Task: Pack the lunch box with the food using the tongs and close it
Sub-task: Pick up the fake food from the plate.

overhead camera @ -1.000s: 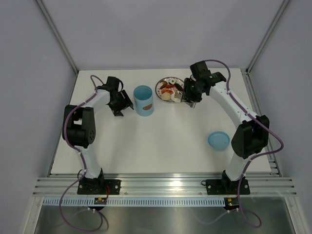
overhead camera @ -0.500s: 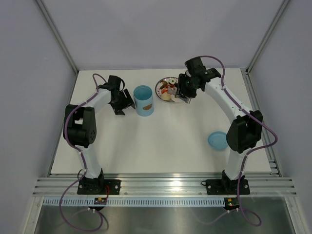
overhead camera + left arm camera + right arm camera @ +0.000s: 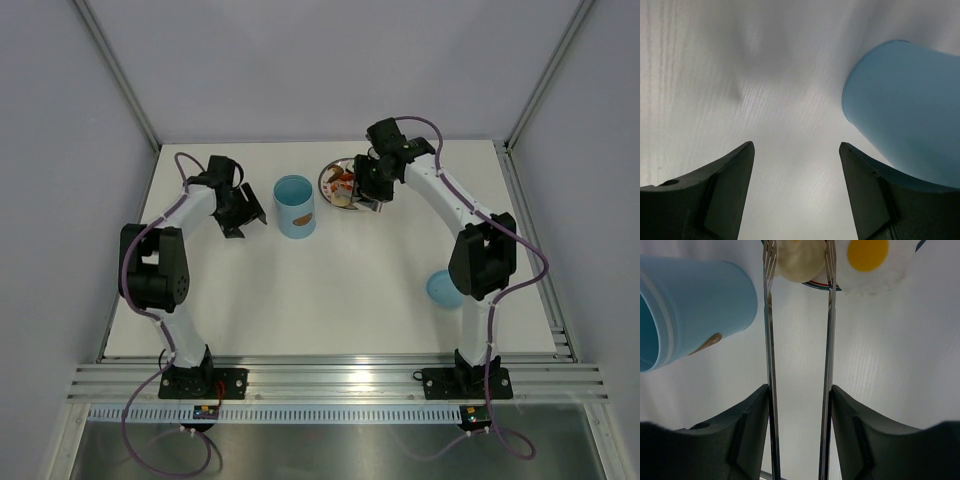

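The light-blue lunch box (image 3: 295, 205) stands upright and uncovered, mid-table; the right wrist view shows it (image 3: 695, 310) with a brown mark on its side. My right gripper (image 3: 800, 390) is shut on the silver tongs (image 3: 769, 340), whose two arms stand apart. Their tips flank a pale round piece of food (image 3: 800, 260) at the plate's edge, next to the fried egg (image 3: 867, 252). In the top view my right gripper (image 3: 370, 188) hovers over the plate (image 3: 335, 172). My left gripper (image 3: 796, 145) is open and empty, just left of the lunch box (image 3: 905, 105).
The round blue lid (image 3: 439, 290) lies at the right of the table, partly hidden behind the right arm's elbow. The red-rimmed plate's rim (image 3: 817, 286) is close to the lunch box. White walls and metal rails enclose the table.
My right gripper has moved left over the plate, and the tongs' arms have spread wider. The left arm's elbow has swung outward to the left while its gripper stays by the lunch box.
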You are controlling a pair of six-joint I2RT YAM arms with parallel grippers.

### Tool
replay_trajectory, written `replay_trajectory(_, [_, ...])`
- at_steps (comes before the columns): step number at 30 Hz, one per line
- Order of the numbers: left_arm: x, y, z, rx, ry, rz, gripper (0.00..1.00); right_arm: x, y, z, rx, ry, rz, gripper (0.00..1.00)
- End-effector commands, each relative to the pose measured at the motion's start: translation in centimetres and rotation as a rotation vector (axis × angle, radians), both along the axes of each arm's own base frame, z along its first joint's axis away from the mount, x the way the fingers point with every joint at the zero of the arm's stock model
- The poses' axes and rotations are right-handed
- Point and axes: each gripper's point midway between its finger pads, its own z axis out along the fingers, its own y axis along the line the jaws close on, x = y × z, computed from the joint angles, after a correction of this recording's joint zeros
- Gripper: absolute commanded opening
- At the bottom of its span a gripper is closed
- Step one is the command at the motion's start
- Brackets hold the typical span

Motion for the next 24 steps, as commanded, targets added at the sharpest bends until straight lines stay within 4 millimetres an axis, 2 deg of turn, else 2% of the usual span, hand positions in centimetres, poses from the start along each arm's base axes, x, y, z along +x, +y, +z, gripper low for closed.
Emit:
replay_trajectory(1, [-0.1, 0.8, 3.1, 0.019, -0.080, 0.012, 0.73, 0.4, 0.9, 0.1, -0.014, -0.016, 0.045, 0.58])
replay_trajectory(6, [-0.5, 1.0, 4.3, 0.029, -0.105, 0.012, 0.73, 0.1, 0.7, -0.2, -0.033, -0.015, 0.045, 0.55])
replay_trajectory(17, [-1.5, 1.5, 6.5, 0.046, -0.146, 0.012, 0.73, -1.1, -0.1, 2.9, -0.017, -0.072, 0.036, 0.17])
replay_trajectory(24, [-2.2, 2.0, 8.1, 0.063, -0.179, 0.016, 0.73, -2.2, -0.5, 6.2, 0.001, -0.134, 0.032, 0.14])
